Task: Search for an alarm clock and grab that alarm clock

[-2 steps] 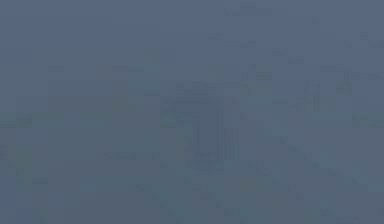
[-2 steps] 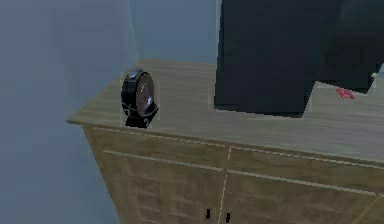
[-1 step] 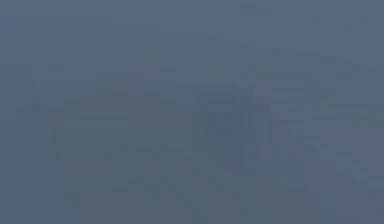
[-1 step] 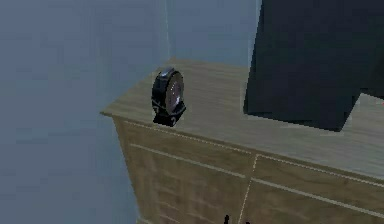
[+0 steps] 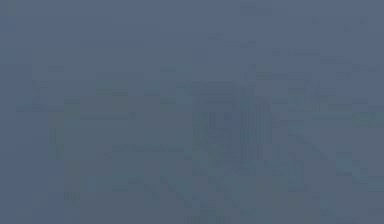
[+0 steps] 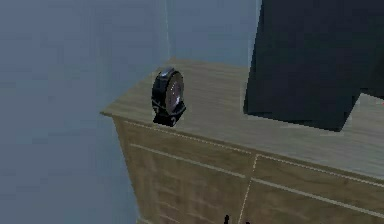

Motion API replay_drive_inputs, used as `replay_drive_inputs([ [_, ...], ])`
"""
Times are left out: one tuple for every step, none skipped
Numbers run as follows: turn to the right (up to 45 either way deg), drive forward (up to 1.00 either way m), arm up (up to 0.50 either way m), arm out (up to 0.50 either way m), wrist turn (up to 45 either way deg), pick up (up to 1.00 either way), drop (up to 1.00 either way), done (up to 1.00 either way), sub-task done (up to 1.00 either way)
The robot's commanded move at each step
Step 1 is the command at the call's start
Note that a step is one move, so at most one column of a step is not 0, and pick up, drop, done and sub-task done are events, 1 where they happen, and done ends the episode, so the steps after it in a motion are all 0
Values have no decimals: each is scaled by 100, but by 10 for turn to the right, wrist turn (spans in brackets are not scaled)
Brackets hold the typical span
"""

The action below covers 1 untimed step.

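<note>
A dark round alarm clock (image 6: pixel 168 96) with a pale face stands upright on a small black base. It sits near the left corner of a wooden dresser's top (image 6: pixel 215 118), in the arm side view. At that view's bottom edge, just right of the middle, two small black tips of my gripper (image 6: pixel 238 218) poke up in front of the dresser's drawers. The tips are well below the clock. Too little of them shows, so I cannot tell whether they hold anything.
A large black slab-like object (image 6: pixel 310 60) stands on the dresser top right of the clock. Drawer fronts (image 6: pixel 190 180) face me below. Blue-grey walls meet in a corner (image 6: pixel 165 40) behind the dresser. In the forward view a flat blue-grey wall (image 5: pixel 190 110) stands close ahead.
</note>
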Motion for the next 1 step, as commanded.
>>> replay_drive_inputs([
  [0, 0, 38, 0, 0, 0, 0, 0, 0],
])
